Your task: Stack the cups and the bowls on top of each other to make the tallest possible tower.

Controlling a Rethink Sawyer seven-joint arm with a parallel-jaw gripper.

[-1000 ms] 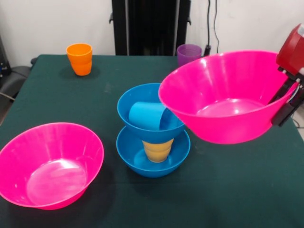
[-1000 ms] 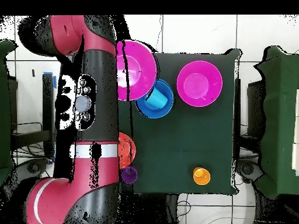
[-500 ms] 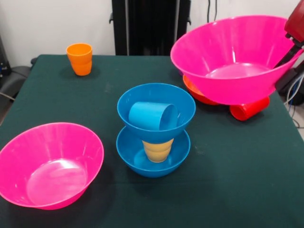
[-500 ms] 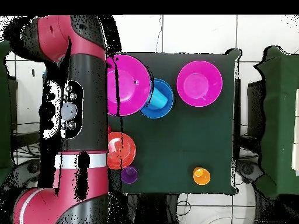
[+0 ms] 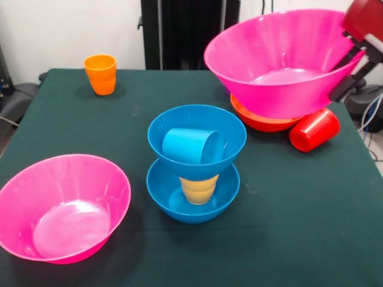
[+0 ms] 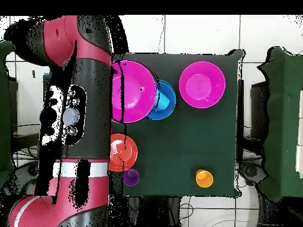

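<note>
Hand clamped on the pink bowl, held aloft; next I must centre it over the tower and lower gently.

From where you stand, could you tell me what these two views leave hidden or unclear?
- Purple cup: front view, hidden behind the lifted pink bowl.
- Red cup: overhead view, lost under the arm.
- Gripper: front view, cut by the right edge; grip on the bowl's rim unclear.
- Orange-red bowl: front view, mostly covered by the pink bowl.

The arm is glossy red with black sections, a white band and round grey buttons.
</note>
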